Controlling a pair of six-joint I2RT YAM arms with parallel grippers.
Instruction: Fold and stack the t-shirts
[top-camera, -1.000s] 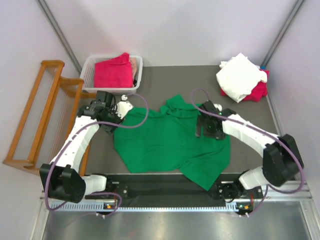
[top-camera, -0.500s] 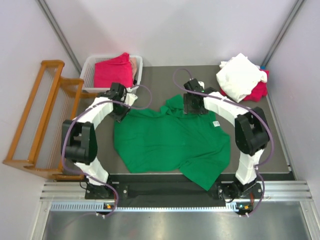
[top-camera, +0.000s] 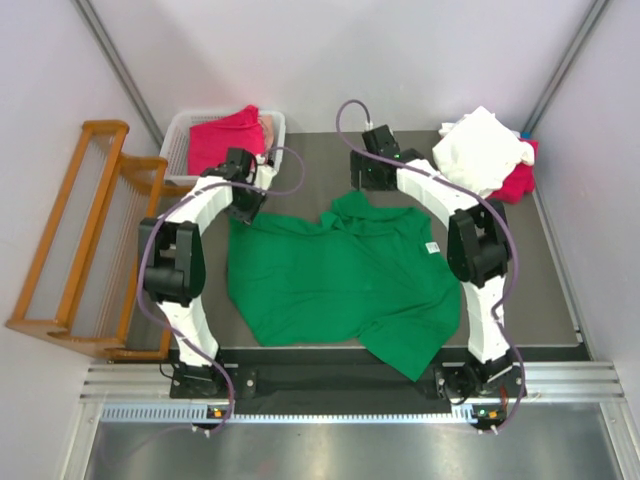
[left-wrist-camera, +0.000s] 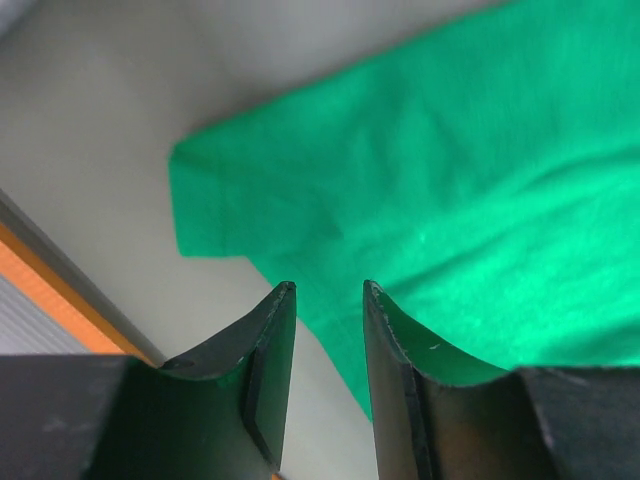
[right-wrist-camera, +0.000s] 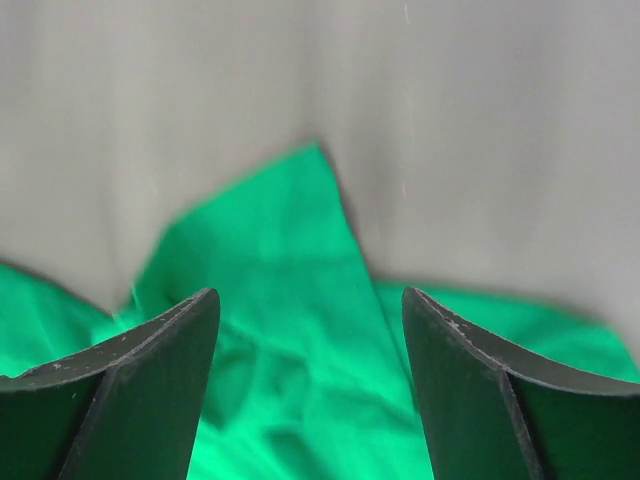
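A bright green t-shirt (top-camera: 340, 280) lies spread on the dark table, its far edge bunched near the collar (top-camera: 352, 210). My left gripper (top-camera: 246, 203) hovers over the shirt's far-left sleeve corner (left-wrist-camera: 260, 200), open by a narrow gap (left-wrist-camera: 330, 292) with nothing between the fingers. My right gripper (top-camera: 369, 184) stands wide open (right-wrist-camera: 310, 300) above the bunched green cloth (right-wrist-camera: 290, 330) at the far edge, holding nothing. A white t-shirt (top-camera: 480, 152) lies on a crimson one (top-camera: 517, 185) at the back right. Another crimson t-shirt (top-camera: 225, 142) fills the basket.
The white slatted basket (top-camera: 176, 135) stands at the back left, just behind my left gripper. An orange wooden rack (top-camera: 75, 235) leans beside the table's left edge. Grey walls close the back. Both arms arch over the shirt's sides.
Both arms have stretched toward the back of the table; the grippers went from above the shirt's upper part to its far edge. The green shirt has stayed put.
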